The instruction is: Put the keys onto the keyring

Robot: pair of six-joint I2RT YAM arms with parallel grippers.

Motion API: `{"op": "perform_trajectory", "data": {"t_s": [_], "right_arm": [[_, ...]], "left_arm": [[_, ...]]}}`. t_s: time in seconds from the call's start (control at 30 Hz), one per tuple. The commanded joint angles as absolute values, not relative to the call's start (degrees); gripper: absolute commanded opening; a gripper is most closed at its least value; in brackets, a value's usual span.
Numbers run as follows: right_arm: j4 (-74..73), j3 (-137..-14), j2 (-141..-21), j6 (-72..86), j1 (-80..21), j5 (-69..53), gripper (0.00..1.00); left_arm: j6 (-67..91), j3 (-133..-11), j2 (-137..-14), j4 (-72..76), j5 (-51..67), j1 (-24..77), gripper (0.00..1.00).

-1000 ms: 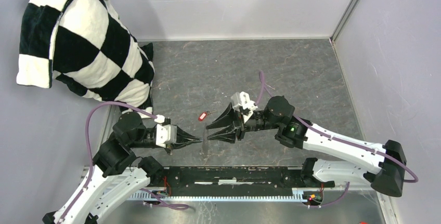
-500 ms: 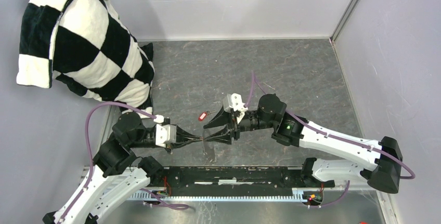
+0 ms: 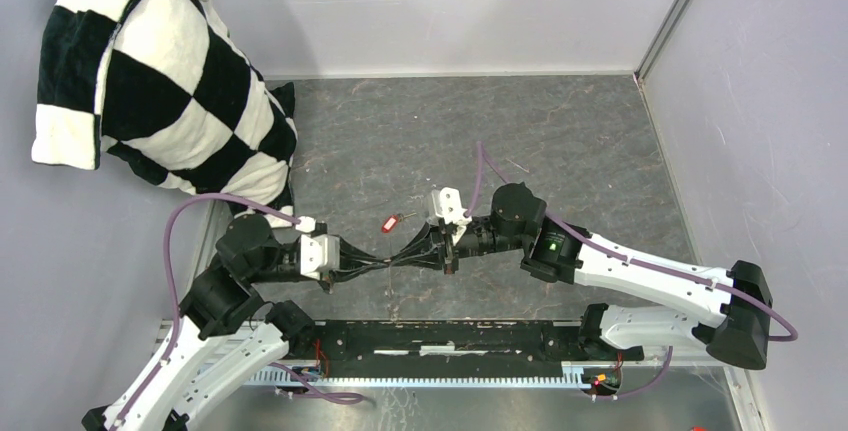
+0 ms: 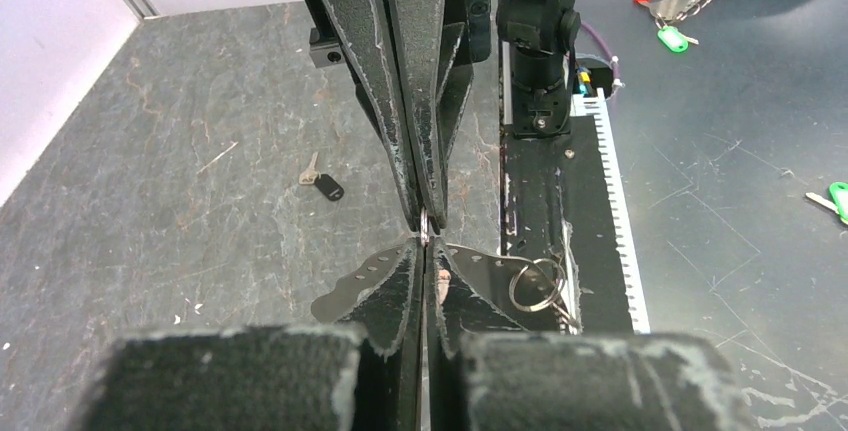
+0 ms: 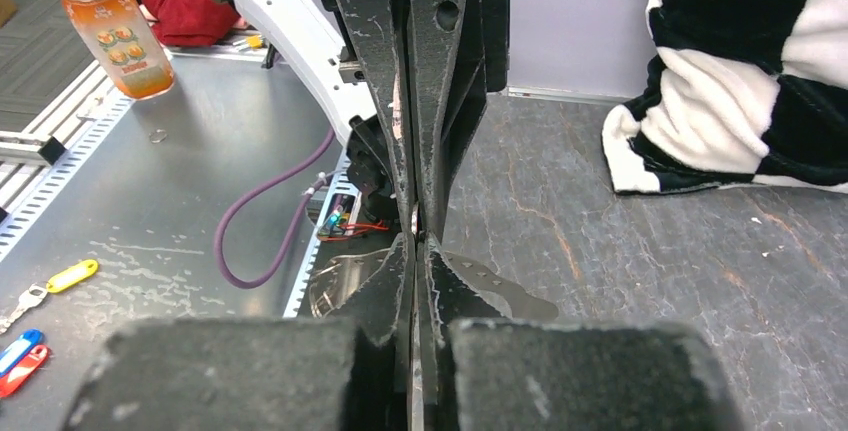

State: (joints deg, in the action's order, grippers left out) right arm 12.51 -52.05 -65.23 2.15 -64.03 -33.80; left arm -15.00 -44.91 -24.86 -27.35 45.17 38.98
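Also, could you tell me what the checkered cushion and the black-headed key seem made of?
Cushion: soft plush fabric, by its fuzzy matte nap and folds. Black-headed key: silvery metal blade; head probably black plastic, too small to confirm.

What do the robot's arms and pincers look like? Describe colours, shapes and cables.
The left arm and right arm have white shells, black joints and a purple cable each. The left pincer and right pincer have two long, black, tapering, scuffed fingers. A green light glows on the right arm.
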Motion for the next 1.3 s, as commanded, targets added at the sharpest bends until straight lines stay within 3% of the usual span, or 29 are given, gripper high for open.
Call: {"op": "perform_trajectory", "data": {"t_s": [0.0,0.17,0.33,0.5,0.63,0.93,1.27], "right_arm": [[13.3,-54.8,-64.2,0.5,-64.2,-30.6,0.01],[10.7,-54.9,-63.7,0.5,-64.2,-30.5,0.01],[10.7,-55.1,-63.9,0.4,-64.3,-31.0,0.01],[9.7,-56.0,-64.6,0.4,-64.2,-32.0,0.01],[9.5,-56.2,-64.7,0.5,-64.1,-32.5,0.01],[8.9,-56.7,-64.7,0.5,-64.2,-33.2,0.01],[4.6,-58.2,-63.0,-1.0,-64.1,-26.8,0.35]], "left_arm": [[-15.3,-46.1,-26.7,-28.4,47.4,39.0,0.04],[-17.8,-46.9,-27.2,-32.5,47.7,39.0,0.22],[-18.9,-46.8,-26.6,-32.7,48.6,39.0,0.25],[-19.8,-46.9,-26.6,-32.7,48.4,39.0,0.18],[-20.6,-47.0,-26.3,-32.7,48.0,39.0,0.03],[-19.9,-46.2,-24.9,-30.6,45.8,39.0,0.02],[-16.0,-45.7,-24.5,-28.3,42.8,39.0,0.02]]}}
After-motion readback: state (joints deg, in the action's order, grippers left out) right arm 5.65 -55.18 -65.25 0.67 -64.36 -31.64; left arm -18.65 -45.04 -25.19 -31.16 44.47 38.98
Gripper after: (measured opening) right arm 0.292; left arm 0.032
